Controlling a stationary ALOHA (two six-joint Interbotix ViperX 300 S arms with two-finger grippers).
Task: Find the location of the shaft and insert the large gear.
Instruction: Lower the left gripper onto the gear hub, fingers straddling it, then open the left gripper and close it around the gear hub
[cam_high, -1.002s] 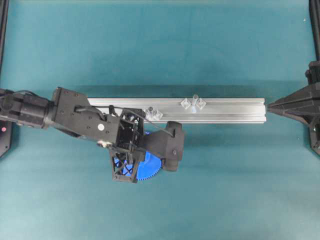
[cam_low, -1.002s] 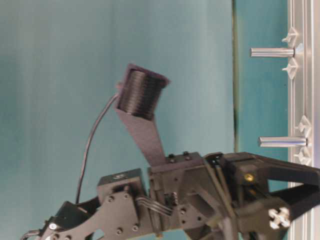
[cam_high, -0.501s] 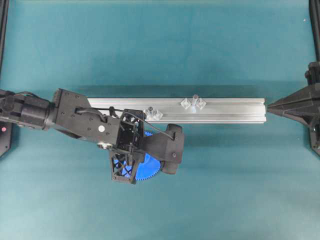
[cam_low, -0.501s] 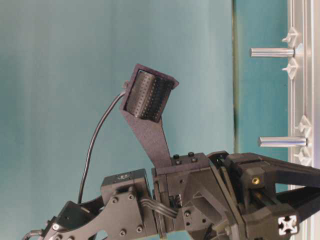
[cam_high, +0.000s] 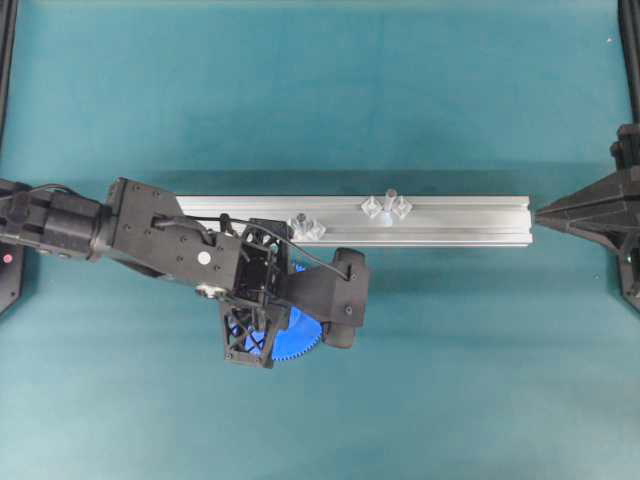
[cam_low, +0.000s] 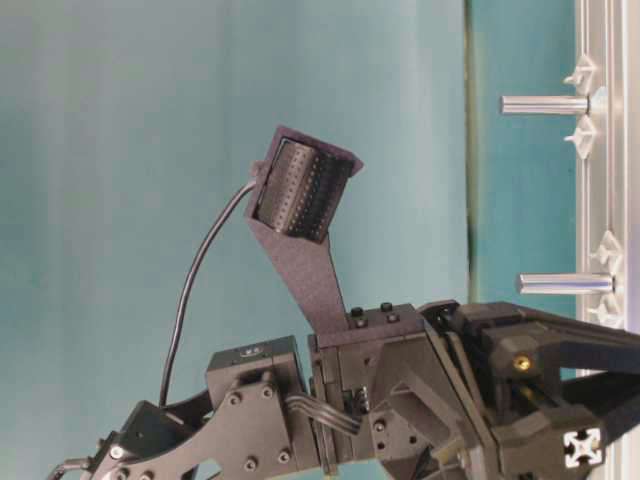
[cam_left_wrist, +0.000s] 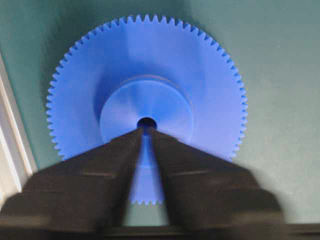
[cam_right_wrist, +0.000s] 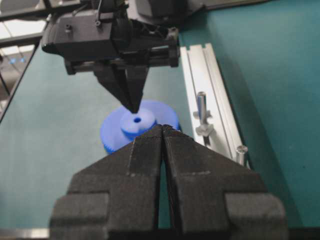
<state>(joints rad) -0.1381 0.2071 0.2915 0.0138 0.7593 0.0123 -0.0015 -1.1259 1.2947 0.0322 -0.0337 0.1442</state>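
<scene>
One stub (cam_high: 299, 221) beside shaft (cam_high: 390, 198), rail (cam_high: 460, 220)

We take this for a robotics lab or test cell. The bench (cam_high: 480, 90) is covered edge to edge in plain teal matting, with black frame bars along its sides. Two black robot arms face each other across it, each carrying a camera at the wrist. An aluminium rail (cam_high: 470, 222) lies across the middle, fitted with metal pins in clear mounts, beside a blue plastic gear (cam_left_wrist: 145, 85). We see only rig hardware and practice parts here.
</scene>
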